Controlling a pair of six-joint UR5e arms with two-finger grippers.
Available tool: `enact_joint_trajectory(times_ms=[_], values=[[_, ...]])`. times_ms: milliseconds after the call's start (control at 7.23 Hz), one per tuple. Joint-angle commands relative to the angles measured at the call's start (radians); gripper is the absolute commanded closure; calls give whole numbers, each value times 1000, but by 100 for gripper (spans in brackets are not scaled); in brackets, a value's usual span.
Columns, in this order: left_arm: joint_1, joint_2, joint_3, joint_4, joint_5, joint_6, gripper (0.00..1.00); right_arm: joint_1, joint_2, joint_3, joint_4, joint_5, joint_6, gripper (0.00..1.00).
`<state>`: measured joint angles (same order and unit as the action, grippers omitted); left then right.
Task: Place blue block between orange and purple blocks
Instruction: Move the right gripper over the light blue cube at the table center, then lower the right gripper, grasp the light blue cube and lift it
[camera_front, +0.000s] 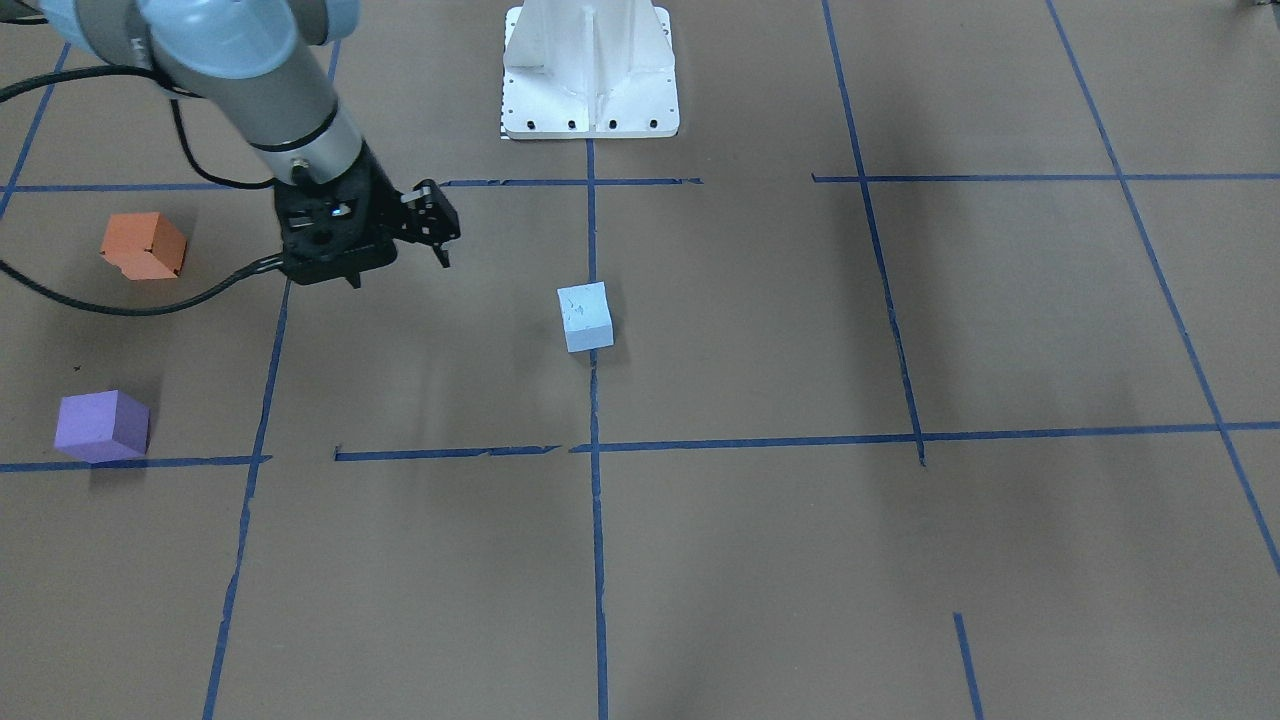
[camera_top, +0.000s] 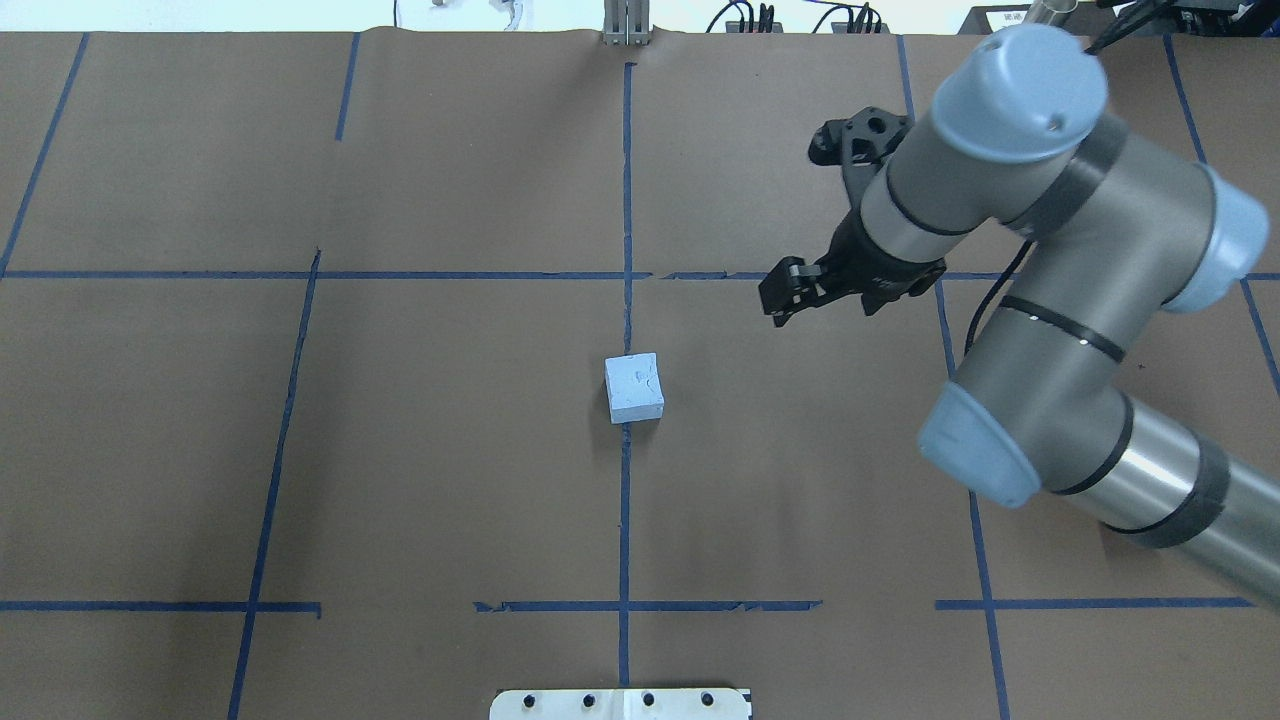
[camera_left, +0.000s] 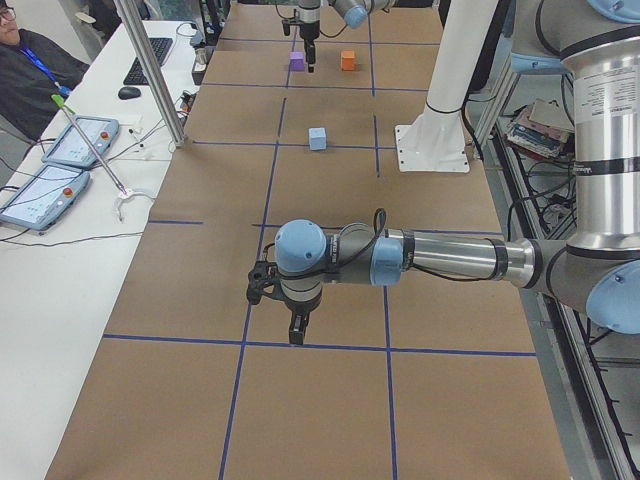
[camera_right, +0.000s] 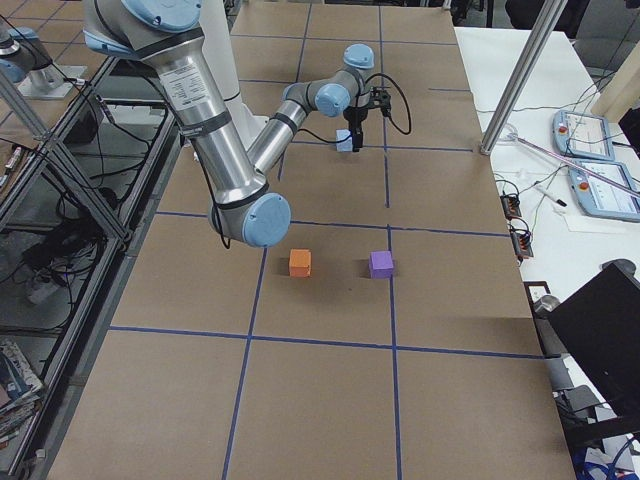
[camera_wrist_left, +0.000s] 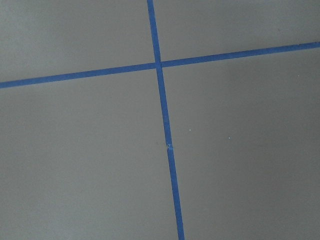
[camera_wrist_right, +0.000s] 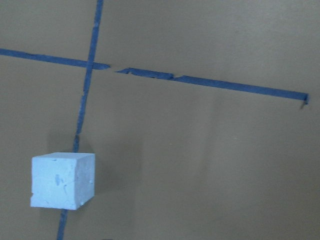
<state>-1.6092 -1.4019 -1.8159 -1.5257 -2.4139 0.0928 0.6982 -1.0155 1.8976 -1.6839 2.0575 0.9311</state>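
Note:
The light blue block (camera_front: 585, 316) sits on the centre tape line, also seen in the overhead view (camera_top: 634, 387) and low left in the right wrist view (camera_wrist_right: 62, 180). The orange block (camera_front: 144, 245) and the purple block (camera_front: 102, 426) lie apart at the robot's right end of the table. My right gripper (camera_front: 437, 235) hangs above the table between the orange and blue blocks, touching neither; its fingers are open and empty (camera_top: 782, 297). My left gripper (camera_left: 297, 330) shows only in the exterior left view, so I cannot tell whether it is open or closed.
The white robot base (camera_front: 590, 75) stands at the table's back middle. Blue tape lines (camera_front: 595, 500) grid the brown table. A black cable (camera_front: 150, 305) trails from the right wrist near the orange block. The left wrist view shows only a tape crossing (camera_wrist_left: 158, 64).

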Motion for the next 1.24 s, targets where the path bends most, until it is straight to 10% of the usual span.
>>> enact_joint_trajectory(times_ms=[0,553,1106], values=[[-3,-3,-5,-1,-5,-18,0,-126,183,-169,3,-123,133,0],[-3,-5,-10,-1,-5,-19,0,-203,285,-448,194,-184,181,0],[-3,-3,-13,-1,-5,-33,0,-232,293,-512,199,-227,178,2]])
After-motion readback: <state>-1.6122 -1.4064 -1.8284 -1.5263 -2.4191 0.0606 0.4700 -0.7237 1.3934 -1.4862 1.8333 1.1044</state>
